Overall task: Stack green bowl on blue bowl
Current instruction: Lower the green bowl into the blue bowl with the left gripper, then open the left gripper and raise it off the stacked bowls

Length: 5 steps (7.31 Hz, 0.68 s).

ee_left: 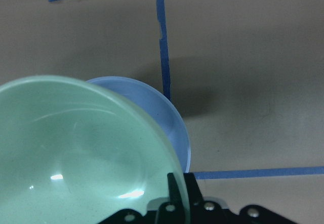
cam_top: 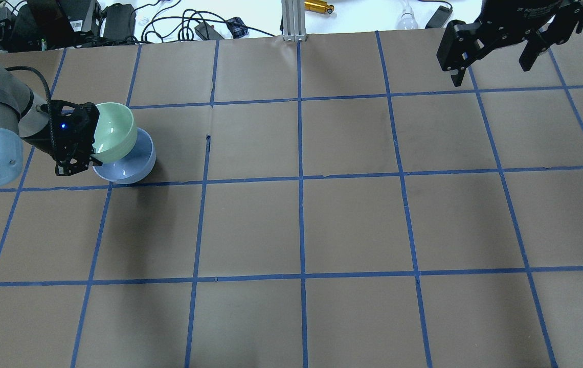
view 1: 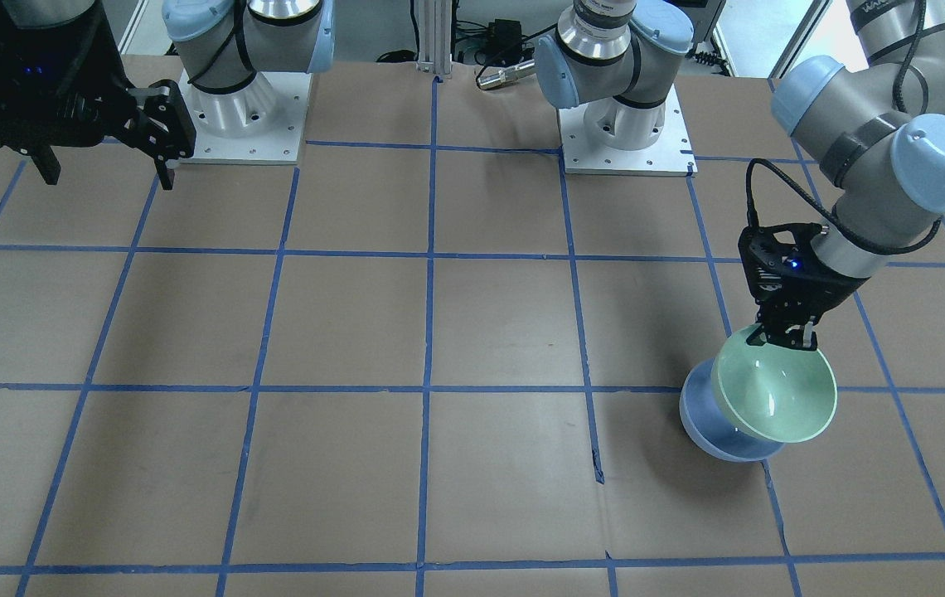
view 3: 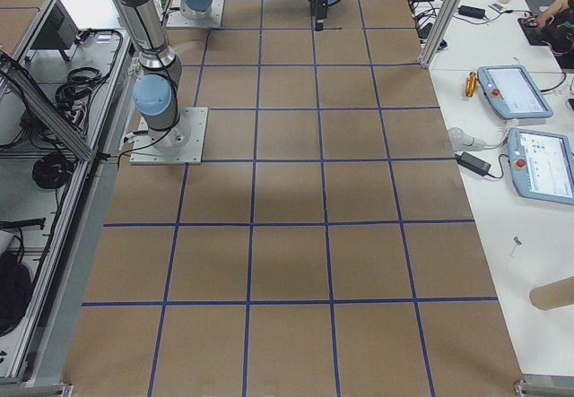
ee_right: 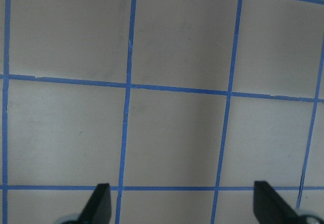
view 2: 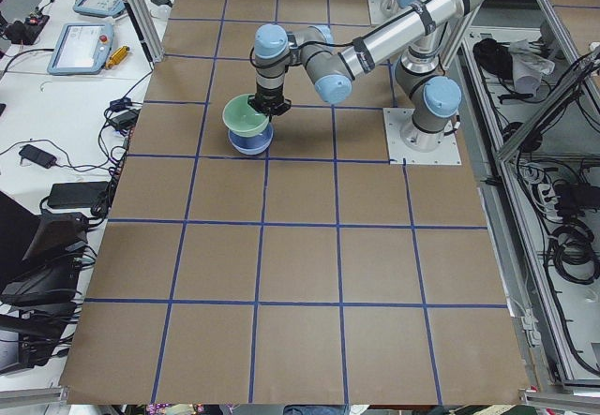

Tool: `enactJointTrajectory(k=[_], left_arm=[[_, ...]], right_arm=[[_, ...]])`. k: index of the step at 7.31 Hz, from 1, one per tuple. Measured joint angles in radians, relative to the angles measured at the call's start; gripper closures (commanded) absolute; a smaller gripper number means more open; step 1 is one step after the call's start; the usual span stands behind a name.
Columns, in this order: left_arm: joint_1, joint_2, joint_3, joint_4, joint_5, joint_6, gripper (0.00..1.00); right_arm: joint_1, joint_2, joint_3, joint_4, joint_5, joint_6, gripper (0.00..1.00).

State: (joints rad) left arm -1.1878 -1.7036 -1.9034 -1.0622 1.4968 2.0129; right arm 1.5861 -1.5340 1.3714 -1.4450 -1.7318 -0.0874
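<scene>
The green bowl (view 1: 775, 390) is held tilted by its rim, over the blue bowl (view 1: 709, 423), which sits on the table. My left gripper (view 1: 786, 337) is shut on the green bowl's rim. In the overhead view the green bowl (cam_top: 113, 132) overlaps the blue bowl (cam_top: 130, 163) beside the left gripper (cam_top: 92, 153). The left wrist view shows the green bowl (ee_left: 81, 153) close up, covering most of the blue bowl (ee_left: 162, 118). My right gripper (cam_top: 491, 64) is open and empty, raised high at the far right, away from both bowls.
The brown table (cam_top: 301, 220) carries a grid of blue tape lines. The two arm bases (view 1: 626, 141) stand on white plates at the table's robot side. Cables and boxes (cam_top: 117, 20) lie beyond the far edge.
</scene>
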Motion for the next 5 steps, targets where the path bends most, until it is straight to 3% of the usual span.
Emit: enactJointTrajectory(k=[5], left_arm=[[-0.003,0.007,0.009,-0.01,0.005,-0.144,0.0]], right_arm=[[0.0,0.0,0.0,0.0,0.0,0.0,0.0]])
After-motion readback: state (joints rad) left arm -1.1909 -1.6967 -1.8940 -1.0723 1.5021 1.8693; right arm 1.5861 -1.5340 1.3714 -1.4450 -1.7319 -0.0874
